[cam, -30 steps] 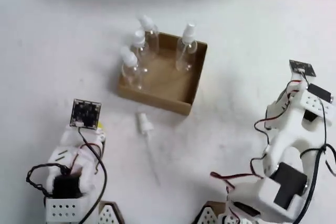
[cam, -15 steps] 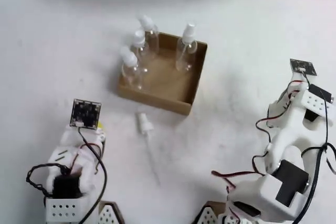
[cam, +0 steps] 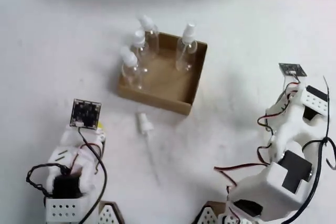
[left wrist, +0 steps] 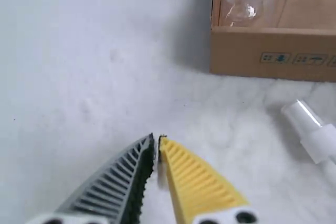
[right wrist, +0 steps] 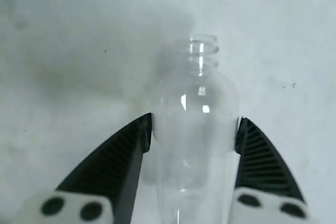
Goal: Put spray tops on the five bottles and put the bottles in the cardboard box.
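Observation:
The cardboard box (cam: 185,103) stands mid-table with several clear bottles in it, each wearing a white spray top, such as one bottle (cam: 186,48) at its far right corner. A loose spray top (cam: 144,123) lies on the table just in front of the box, its thin tube pointing toward the arms. My right gripper (right wrist: 195,119) is shut on an uncapped clear bottle (right wrist: 197,90), one finger on each side of it. My left gripper (left wrist: 156,141) is shut and empty, low over the table, short of the box (left wrist: 273,51) and the spray top (left wrist: 314,132).
The left arm (cam: 71,177) sits at the near left edge and the right arm (cam: 291,145) at the near right, with loose red and black wires. White table lies open around the box. Chairs stand beyond the far edge.
The right arm's wrist has shifted a little to the left and its base joint has turned. The left arm, the box and the loose spray top have not moved.

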Controlling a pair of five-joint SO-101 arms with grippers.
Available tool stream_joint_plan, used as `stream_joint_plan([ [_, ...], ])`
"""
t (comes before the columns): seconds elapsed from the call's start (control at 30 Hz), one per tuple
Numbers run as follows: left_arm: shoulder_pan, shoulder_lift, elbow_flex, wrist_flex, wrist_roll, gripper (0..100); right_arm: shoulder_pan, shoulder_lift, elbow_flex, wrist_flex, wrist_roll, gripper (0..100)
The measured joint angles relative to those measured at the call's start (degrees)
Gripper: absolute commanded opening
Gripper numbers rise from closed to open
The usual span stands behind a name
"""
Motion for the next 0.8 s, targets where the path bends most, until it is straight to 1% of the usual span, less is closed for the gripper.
stream_joint_plan([
  [0.07, 0.0, 0.0, 0.0, 0.0, 0.0, 3, 0.0, 0.1, -0.6, 0.1, 0.0, 18.0],
  [0.2, 0.0, 0.0, 0.0, 0.0, 0.0, 3, -0.2, 0.6, -3.9, 1.8, 0.0, 7.6],
  [0.3, 0.0, 0.0, 0.0, 0.0, 0.0, 3, -0.1, 0.6, -4.8, 2.2, 0.3, 2.1],
  [0.47, 0.0, 0.0, 0.0, 0.0, 0.0, 3, -0.1, 0.6, -5.3, 2.7, 0.6, 1.6],
  [0.67, 0.0, 0.0, 0.0, 0.0, 0.0, 3, -0.1, -0.7, -5.3, 9.3, 0.6, 1.6],
  [0.8, 0.0, 0.0, 0.0, 0.0, 0.0, 3, -0.5, -6.4, -5.3, 15.1, 0.6, 1.6],
])
